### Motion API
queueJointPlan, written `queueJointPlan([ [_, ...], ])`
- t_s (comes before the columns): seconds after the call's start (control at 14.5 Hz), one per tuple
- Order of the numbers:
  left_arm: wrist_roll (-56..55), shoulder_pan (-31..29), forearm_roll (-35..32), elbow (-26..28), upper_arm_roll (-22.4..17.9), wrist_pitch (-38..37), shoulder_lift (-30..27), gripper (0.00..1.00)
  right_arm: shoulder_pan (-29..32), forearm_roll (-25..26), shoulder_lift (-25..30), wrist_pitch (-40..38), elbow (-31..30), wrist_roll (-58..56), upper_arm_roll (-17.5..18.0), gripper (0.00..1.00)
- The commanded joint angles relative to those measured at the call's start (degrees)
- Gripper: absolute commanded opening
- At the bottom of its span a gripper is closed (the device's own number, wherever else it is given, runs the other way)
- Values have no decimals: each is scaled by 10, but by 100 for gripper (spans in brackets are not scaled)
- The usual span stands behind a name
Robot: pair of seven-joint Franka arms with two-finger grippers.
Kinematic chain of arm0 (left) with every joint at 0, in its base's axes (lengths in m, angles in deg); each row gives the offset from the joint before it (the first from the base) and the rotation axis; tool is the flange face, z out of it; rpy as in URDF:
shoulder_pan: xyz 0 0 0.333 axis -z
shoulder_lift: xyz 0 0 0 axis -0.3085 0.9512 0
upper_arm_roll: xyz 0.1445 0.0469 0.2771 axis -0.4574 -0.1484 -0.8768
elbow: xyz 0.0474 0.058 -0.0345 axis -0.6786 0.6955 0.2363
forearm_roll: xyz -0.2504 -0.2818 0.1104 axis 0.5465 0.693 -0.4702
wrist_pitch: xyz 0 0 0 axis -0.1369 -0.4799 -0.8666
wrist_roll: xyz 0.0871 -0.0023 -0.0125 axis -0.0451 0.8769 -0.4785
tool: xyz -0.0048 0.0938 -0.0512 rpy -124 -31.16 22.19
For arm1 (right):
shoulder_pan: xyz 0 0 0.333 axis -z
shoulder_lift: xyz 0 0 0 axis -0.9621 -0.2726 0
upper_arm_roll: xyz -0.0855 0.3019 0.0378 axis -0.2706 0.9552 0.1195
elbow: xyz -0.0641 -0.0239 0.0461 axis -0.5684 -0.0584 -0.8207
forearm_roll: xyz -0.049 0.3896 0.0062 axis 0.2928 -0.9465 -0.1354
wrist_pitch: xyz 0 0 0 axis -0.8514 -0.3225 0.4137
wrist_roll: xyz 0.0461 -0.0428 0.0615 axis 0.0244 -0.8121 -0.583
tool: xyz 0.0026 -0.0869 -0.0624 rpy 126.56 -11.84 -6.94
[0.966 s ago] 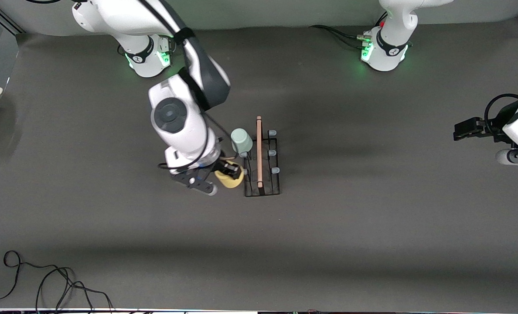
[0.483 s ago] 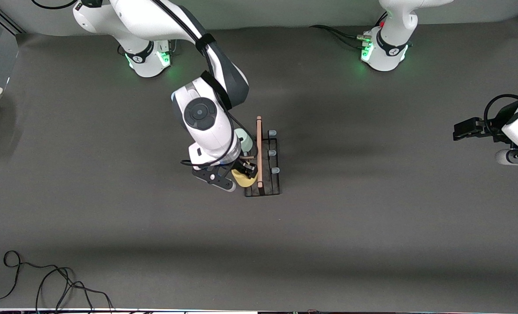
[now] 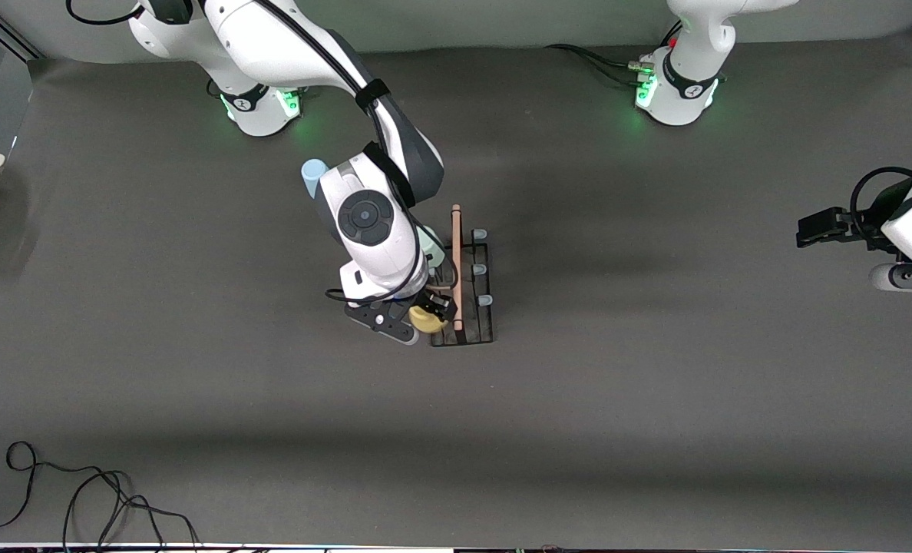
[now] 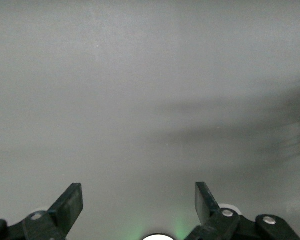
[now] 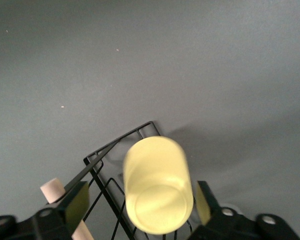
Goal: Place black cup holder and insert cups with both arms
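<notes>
The right gripper [image 3: 431,309] stood over the corner of the black rack [image 3: 477,332] nearest the front camera, its fingers [image 5: 74,204] apart on either side of the yellow cup [image 5: 157,186], which sat upside down, apparently on a peg. That looked like the release step for this cup. The left gripper [image 4: 139,206] waited with fingers apart over bare table. Next, the right arm probably needed to lift straight off, then fetch the blue cup [image 3: 314,175] near its base.

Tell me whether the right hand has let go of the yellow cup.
Let go. In the right wrist view the right hand's fingers stand apart from the yellow cup, gaps showing on both sides.
</notes>
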Motion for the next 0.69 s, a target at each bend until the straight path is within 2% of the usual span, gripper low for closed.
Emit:
queueJointPlan([
  [0.0,-7,-1,-8,4,2,0,-7,100,3,-2,16,-24,12,-1,-9,98],
  [0.34,-7,-1,-7,4,2,-1,-7,100,74,-1,92,-140,13,-125,-10,99],
  [0.62,-7,-1,-7,4,2,-2,-7,100,159,2,154,-249,12,-265,-11,100],
])
